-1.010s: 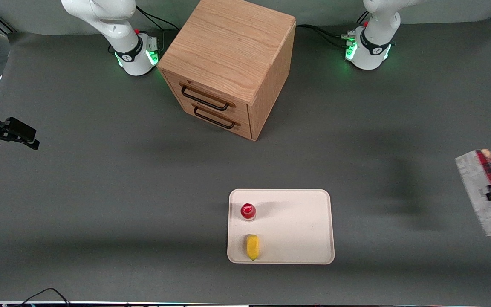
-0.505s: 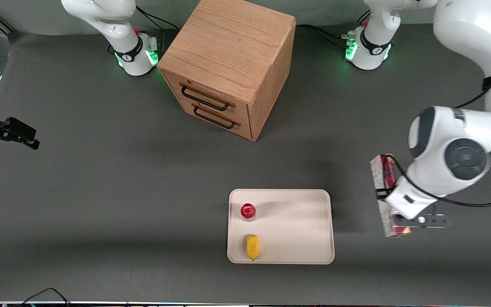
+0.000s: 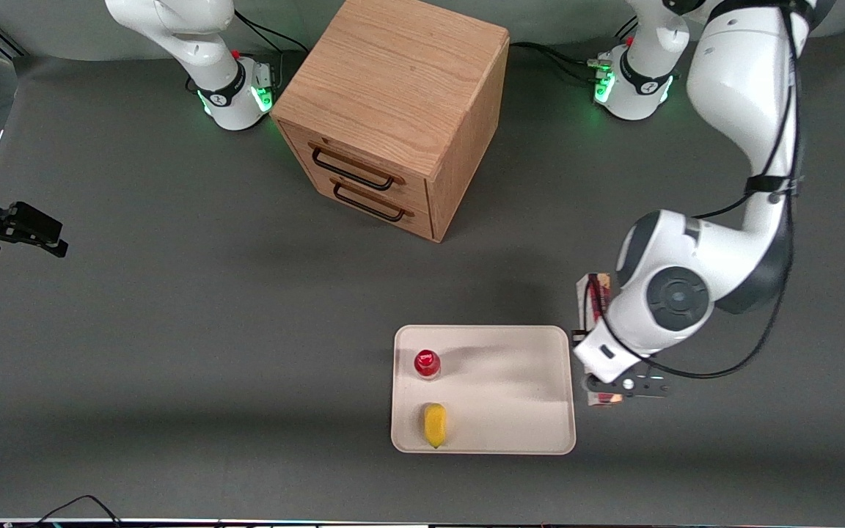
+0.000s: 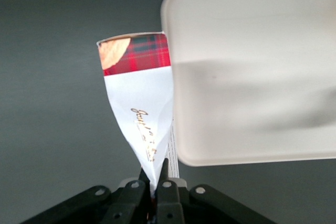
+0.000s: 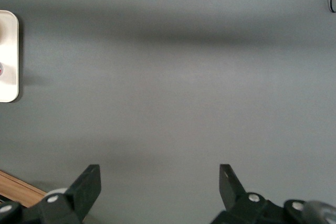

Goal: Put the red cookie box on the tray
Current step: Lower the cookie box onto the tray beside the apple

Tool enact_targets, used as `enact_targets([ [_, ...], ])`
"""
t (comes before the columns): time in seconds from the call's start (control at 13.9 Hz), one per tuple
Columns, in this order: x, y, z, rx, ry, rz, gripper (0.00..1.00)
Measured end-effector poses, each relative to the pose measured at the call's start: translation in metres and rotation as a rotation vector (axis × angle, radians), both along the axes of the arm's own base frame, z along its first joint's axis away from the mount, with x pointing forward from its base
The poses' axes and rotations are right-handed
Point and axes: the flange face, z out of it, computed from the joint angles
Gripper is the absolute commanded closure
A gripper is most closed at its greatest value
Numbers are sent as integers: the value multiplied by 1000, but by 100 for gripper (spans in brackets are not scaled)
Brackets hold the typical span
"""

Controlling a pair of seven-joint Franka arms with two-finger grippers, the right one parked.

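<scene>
Right now your left arm's gripper (image 4: 154, 184) is clamped on the red cookie box (image 4: 139, 95), the two black fingers (image 4: 167, 190) pinching the carton's thin edge. In the wrist view the box hangs away from the fingers, showing a white face with gold script and a red tartan band with a cookie picture at its end. It is off the grey table (image 3: 173, 330), just beside the tray's (image 4: 252, 35) rounded corner, and in this view its edge touches or slightly overlaps the tray's rim; you cannot tell whether they truly touch.

In the front view, look at the right of the frame, a little below centre: the gripper (image 3: 590, 345) is mostly hidden under the white wrist joint, and only slivers of the red cookie box (image 3: 590, 293) show above and below it, right against the tray's (image 3: 510, 381) short edge on the working arm's side. The box is not over the tray's floor yet.

On the tray you can see a small red-capped bottle (image 3: 427, 364) and, nearer the front camera, a yellow lemon-like fruit (image 3: 434, 424), both along the edge toward the parked arm. The rest of the tray floor is bare cream. The wooden drawer cabinet (image 3: 393, 110) stands at upper centre of the frame, well apart from the tray.
</scene>
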Motion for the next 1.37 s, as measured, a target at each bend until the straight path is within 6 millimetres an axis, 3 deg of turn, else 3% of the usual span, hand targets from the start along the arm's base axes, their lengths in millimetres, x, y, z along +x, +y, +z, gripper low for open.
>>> enact_targets([
  [0.22, 7, -24, -27, -44, -75, -3, 100],
  [0.72, 38, -34, -72, -33, -136, 8, 100],
  [1.08, 49, -35, -83, -42, -159, 23, 100],
  [1.23, 49, -35, -86, -37, -161, 23, 1],
  [1.37, 49, -35, -88, -20, -168, 17, 0],
])
